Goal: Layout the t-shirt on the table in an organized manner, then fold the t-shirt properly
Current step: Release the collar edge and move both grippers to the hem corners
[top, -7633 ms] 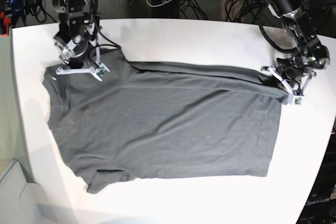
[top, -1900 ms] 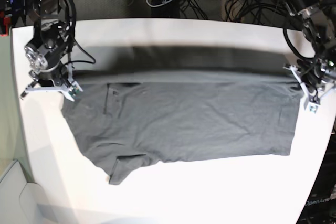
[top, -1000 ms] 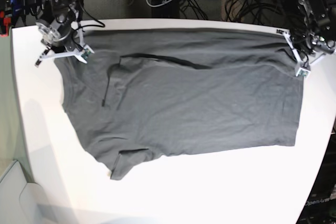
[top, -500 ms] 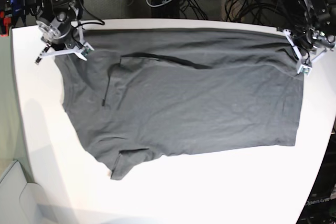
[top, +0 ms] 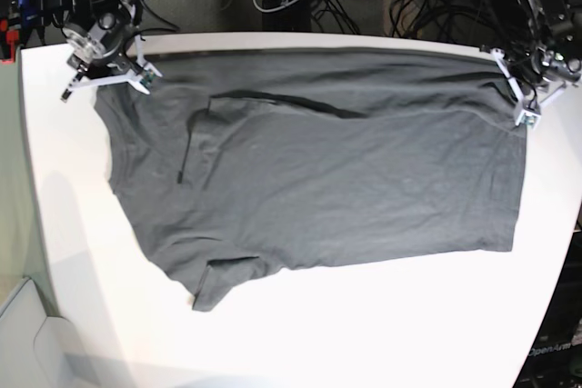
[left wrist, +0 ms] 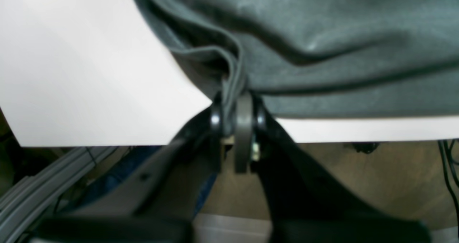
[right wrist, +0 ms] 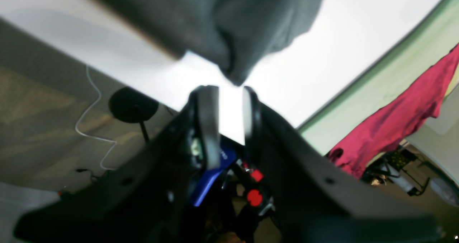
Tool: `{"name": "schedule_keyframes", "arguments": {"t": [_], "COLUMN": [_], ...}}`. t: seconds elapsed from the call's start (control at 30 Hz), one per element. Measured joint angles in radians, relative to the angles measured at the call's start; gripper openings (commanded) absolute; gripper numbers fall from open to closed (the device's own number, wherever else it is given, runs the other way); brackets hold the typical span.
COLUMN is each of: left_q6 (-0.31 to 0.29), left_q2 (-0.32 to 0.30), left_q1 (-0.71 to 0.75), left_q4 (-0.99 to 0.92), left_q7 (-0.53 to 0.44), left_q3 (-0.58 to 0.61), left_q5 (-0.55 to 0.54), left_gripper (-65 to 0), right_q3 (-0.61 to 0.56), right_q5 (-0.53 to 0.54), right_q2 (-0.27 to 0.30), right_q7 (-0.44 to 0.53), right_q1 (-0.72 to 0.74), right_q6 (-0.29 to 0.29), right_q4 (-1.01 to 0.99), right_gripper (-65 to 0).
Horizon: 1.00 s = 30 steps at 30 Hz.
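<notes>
The t-shirt [top: 318, 170] lies spread across the white table [top: 364, 333], its far edge running right along the table's back rim — laid broad, I'd guess, so the folds can start from a flat sheet. The left gripper [left wrist: 235, 103] pinches a bunched hem corner, keeping that side taut. The right gripper [right wrist: 229, 110] has its jaws parted with nothing between them — the cloth's tip sits just beyond.

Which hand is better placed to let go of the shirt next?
Left. The left hand is shut on the shirt hem, while the right hand has opened and holds nothing.
</notes>
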Motion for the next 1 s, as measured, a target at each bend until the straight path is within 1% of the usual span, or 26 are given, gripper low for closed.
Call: {"name": "schedule_keyframes", "arguments": {"t": [0.1,0.13,0.2,0.27,0.33,0.37,0.4,0.47,0.6,0.77,0.87,0.97,1.0], "left_q6": [0.009,0.011,0.011,0.009,0.005,-0.004,-0.004,-0.001,-0.002,-0.004,-0.002,-0.002,-0.002], "left_q2": [-0.002,-0.003,-0.004,-0.003,0.014,0.023,0.031,0.045,0.051,0.053,0.051,0.050,0.049], "left_q1": [-0.003,-0.003,-0.003,0.001,0.008,0.014,0.016,0.013,-0.006,-0.068,-0.142,-0.232,-0.257], "left_q4": [0.000,0.001,0.004,0.023,0.054,0.073,0.093,0.137,0.203,0.230,0.233,0.214,0.198], "left_q7": [0.000,0.000,0.000,0.014,0.030,0.034,0.039,0.043,0.042,0.049,0.051,0.044,0.039], "left_q3": [-0.002,-0.002,-0.006,-0.007,-0.024,-0.041,-0.061,-0.109,-0.147,-0.183,-0.209,-0.216,-0.218], "left_q5": [0.012,0.012,0.013,0.014,0.011,0.003,0.003,0.011,0.012,0.015,0.023,0.022,0.022], "left_gripper": [-43.7,-40.6,-35.8,-32.9,-32.2,-32.0,-32.0,-32.0,-32.0,-31.8,-31.8,-31.2,-29.4], "right_q3": [0.000,0.000,0.000,0.029,0.079,0.103,0.117,0.145,0.190,0.187,0.154,0.099,0.084], "right_q5": [0.000,0.002,0.000,0.002,0.000,0.000,-0.005,0.001,-0.006,-0.004,-0.007,0.001,0.000], "right_q2": [0.000,0.006,0.024,0.032,0.031,0.029,0.027,0.026,-0.016,-0.074,-0.111,-0.118,-0.122], "right_q7": [0.000,0.001,0.000,0.007,0.015,0.004,-0.006,0.010,0.004,0.001,-0.003,-0.002,-0.002], "right_q1": [-0.016,-0.022,-0.023,-0.015,-0.005,0.011,0.034,0.092,0.184,0.314,0.400,0.496,0.527], "right_q6": [0.000,0.000,0.000,0.000,0.000,0.000,0.001,0.000,0.000,0.000,-0.001,0.000,-0.002], "right_q4": [0.002,0.002,0.004,0.005,0.006,0.006,0.005,0.006,0.007,0.006,-0.007,-0.086,-0.127], "right_gripper": [-46.0,-46.0,-46.0,-46.0,-46.0,-46.0,-46.0,-46.1,-46.1,-45.6,-44.3,-37.8,-35.2]}}
